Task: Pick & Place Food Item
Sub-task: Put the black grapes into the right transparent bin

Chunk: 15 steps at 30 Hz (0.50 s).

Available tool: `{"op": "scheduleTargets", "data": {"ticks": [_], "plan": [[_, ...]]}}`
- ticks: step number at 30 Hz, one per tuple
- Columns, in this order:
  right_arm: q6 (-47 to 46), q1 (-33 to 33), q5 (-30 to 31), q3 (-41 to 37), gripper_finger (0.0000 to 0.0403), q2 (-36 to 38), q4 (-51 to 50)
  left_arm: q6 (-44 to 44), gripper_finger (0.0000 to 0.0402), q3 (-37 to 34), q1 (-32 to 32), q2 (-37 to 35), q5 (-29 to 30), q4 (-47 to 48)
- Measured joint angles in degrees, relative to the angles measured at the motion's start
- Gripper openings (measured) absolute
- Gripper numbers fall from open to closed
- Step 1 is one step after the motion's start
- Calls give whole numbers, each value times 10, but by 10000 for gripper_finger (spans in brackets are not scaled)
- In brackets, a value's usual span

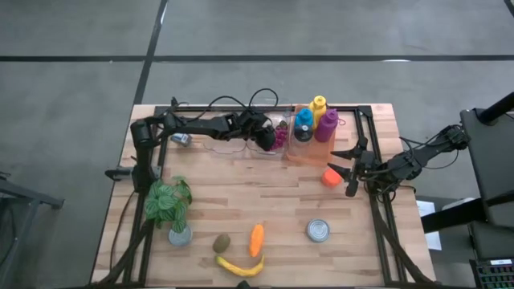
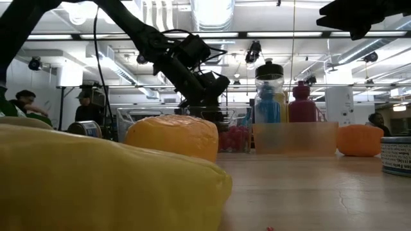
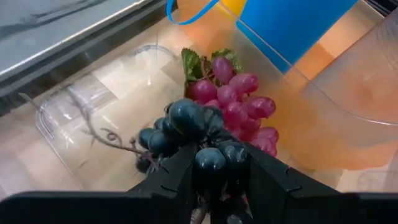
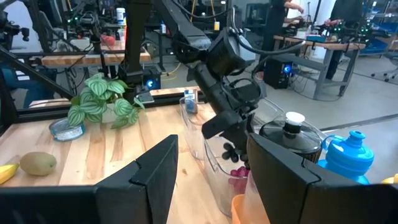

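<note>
Your left gripper (image 3: 211,177) jaws clamp dark grapes (image 3: 186,121) over the clear bin (image 3: 74,118), beside red grapes (image 3: 239,102); right gripper (image 1: 347,170) jaws open, well apart from the bin.

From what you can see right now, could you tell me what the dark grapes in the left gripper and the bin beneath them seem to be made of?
The dark grapes, pinched in the left gripper, look like moulded plastic: evenly glossy, with a wiry stem. The bin looks like clear, thin plastic: the wooden table shows through its glinting walls.
</note>
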<state>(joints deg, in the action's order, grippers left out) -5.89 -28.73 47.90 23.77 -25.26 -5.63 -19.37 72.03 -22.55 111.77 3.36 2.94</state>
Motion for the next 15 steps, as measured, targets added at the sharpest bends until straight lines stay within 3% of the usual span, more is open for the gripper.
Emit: {"op": "scheduleTargets", "data": {"ticks": [8,15], "plan": [[0,0,0,0,190,0,0,-2,126,0,-2,0,-6,-1],[0,0,0,0,190,0,0,-2,209,0,-2,0,-19,-1]]}}
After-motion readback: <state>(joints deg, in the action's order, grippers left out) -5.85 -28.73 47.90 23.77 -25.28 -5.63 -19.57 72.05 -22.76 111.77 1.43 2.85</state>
